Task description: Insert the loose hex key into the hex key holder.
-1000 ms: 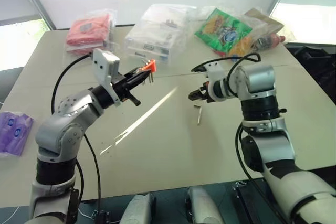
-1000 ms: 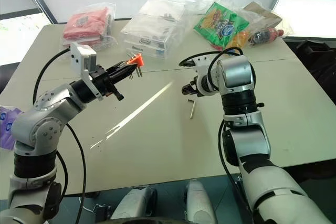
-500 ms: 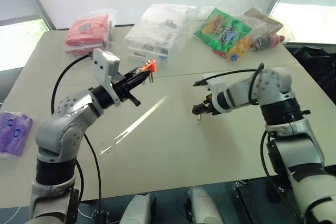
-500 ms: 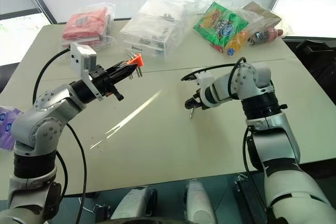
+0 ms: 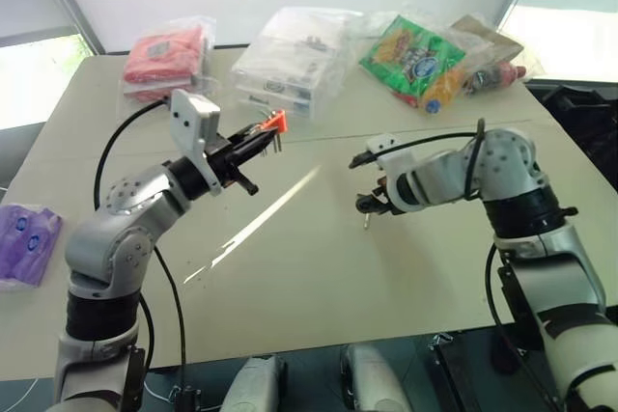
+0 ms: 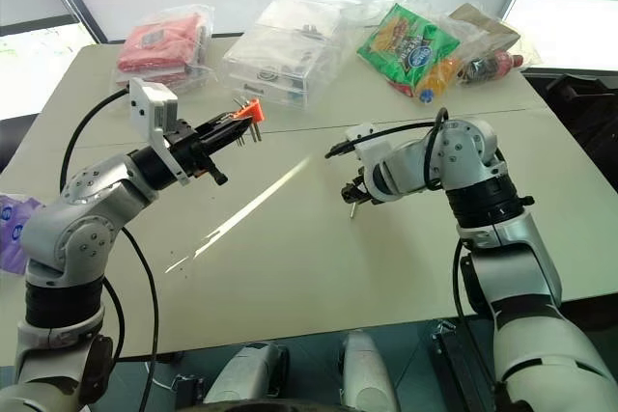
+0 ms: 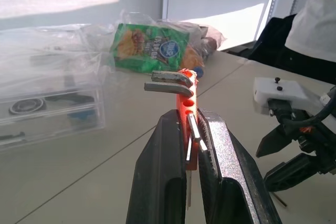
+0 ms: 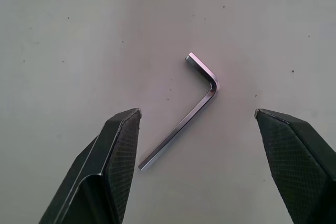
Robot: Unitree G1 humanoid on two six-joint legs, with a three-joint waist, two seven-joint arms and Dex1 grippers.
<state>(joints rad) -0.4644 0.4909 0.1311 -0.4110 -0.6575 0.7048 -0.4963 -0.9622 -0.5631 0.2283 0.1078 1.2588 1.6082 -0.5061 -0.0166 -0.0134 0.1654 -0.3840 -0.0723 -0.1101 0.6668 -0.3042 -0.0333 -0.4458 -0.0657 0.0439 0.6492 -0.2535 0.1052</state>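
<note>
One loose hex key (image 8: pixel 181 109) is lying flat on the table (image 5: pixel 319 267), and we are hovering our right gripper (image 8: pixel 197 166) just above it, jaws spread wide and empty, a finger on either side. Our left gripper (image 7: pixel 193 156) is holding the hex key holder (image 7: pixel 187 103) aloft, jaws clamped tight on it, well apart from the key.

Silver-grey jointed arms with black bands, looping black cables, white wrist boxes, black fingers.
</note>
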